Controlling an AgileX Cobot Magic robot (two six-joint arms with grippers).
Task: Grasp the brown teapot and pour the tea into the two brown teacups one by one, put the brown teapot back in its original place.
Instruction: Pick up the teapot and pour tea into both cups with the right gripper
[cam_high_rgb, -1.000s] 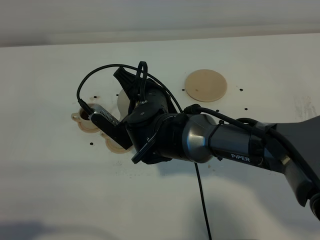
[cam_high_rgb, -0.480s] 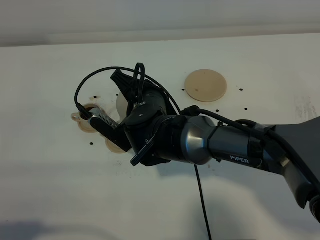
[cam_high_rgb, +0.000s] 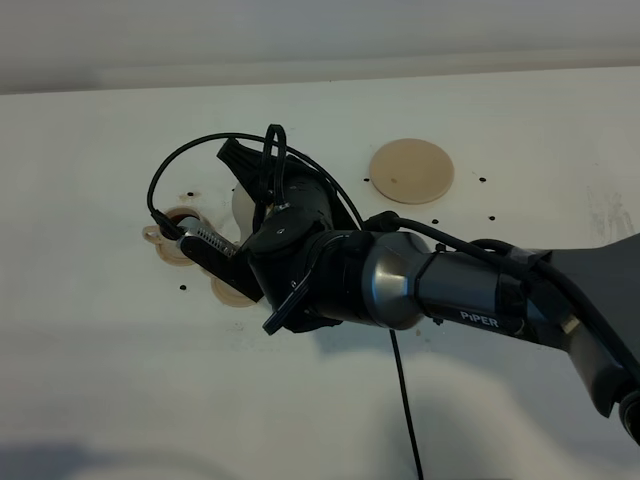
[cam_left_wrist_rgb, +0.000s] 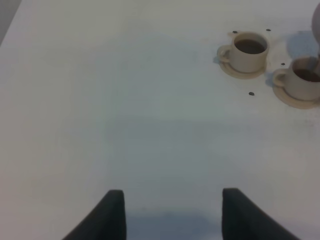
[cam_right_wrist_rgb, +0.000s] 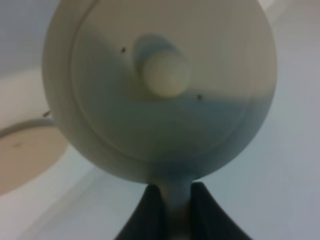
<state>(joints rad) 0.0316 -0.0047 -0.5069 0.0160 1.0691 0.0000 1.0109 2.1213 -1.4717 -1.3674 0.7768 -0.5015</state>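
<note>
Pinching the brown teapot (cam_right_wrist_rgb: 160, 90) by its handle, the right gripper (cam_right_wrist_rgb: 170, 200) is holding it above the two brown teacups (cam_left_wrist_rgb: 248, 50), left of the table's (cam_high_rgb: 100, 380) middle. The left gripper (cam_left_wrist_rgb: 172, 210) is hovering with jaws spread, and the disc saucer (cam_high_rgb: 411, 171) is lying apart, toward the far edge.

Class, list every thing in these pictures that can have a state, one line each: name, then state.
brown teapot: lid on, held by its handle.
right gripper: fingers shut on the brown teapot.
left gripper: fingers open, holding nothing.
teacup clear of the arm: upright, dark inside.
teacup under the arm: upright, dark inside.
large saucer: bare.
</note>
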